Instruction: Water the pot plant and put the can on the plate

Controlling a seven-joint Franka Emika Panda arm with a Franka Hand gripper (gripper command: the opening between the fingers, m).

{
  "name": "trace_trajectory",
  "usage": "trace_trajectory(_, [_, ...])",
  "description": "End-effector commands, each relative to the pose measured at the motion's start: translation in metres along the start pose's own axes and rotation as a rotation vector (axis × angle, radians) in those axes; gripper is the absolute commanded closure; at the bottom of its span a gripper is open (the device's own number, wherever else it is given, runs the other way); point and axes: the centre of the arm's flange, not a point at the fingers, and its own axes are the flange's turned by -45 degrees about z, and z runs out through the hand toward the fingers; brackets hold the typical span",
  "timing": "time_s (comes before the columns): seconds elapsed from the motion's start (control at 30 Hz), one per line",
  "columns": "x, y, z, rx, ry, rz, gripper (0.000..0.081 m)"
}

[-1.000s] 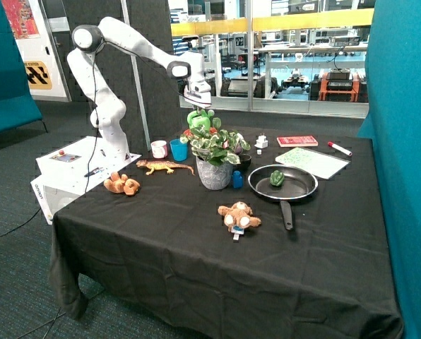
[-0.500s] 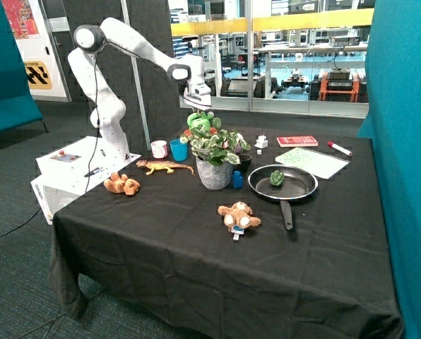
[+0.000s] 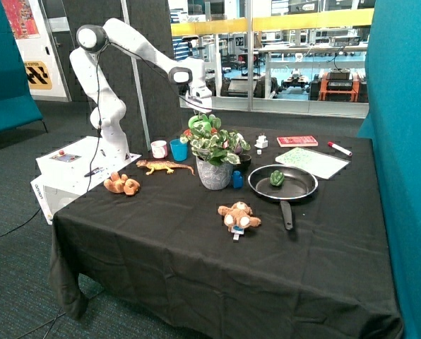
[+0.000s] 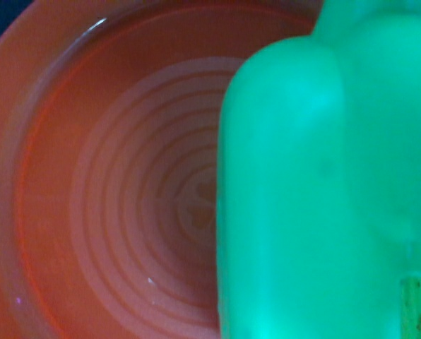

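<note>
The small light-green plastic watering can (image 4: 323, 176) hangs directly over the round orange-red ridged plate (image 4: 111, 198), which lies behind the bushy green-and-white pot plant (image 3: 214, 145) in its grey pot. The two-finger gripper (image 3: 200, 106) hovers above the foliage, at about twelve o'clock from the pot; whether its jaws pinch the can I cannot tell. To finish well, lower straight down, keep the can upright, centre it on the ridges, then release gently.

Gripper (image 3: 199, 106) low behind pot plant (image 3: 214, 152), just above leaves; fingers hidden. Can mostly hidden by foliage. Frying pan (image 3: 285, 185) beside pot, blue cup (image 3: 178, 149) on other side.
</note>
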Motion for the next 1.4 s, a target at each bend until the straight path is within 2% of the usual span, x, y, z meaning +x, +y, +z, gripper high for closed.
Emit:
trace_trajectory(0.0, [0.003, 0.011, 0.008, -0.0039, -0.0069, 0.02, 0.0329])
trace_trajectory(0.13, [0.003, 0.013, 0.01, -0.0039, -0.0069, 0.019, 0.0258])
trace_trajectory(0.4, [0.004, 0.015, 0.01, -0.0038, -0.0069, 0.015, 0.0249])
trace_trajectory(0.43, [0.004, 0.015, 0.01, -0.0038, -0.0069, 0.015, 0.017])
trace_trajectory(0.47, [0.005, 0.015, 0.01, -0.0038, -0.0069, 0.012, 0.0132])
trace_trajectory(0.57, [0.005, 0.015, 0.01, -0.0038, -0.0069, 0.011, 0.0101])
trace_trajectory(1.17, [0.011, 0.005, 0.001, -0.0037, -0.007, -0.022, 0.0205])
trace_trajectory(1.37, [0.011, 0.004, -0.003, -0.0037, -0.007, -0.026, 0.0214])
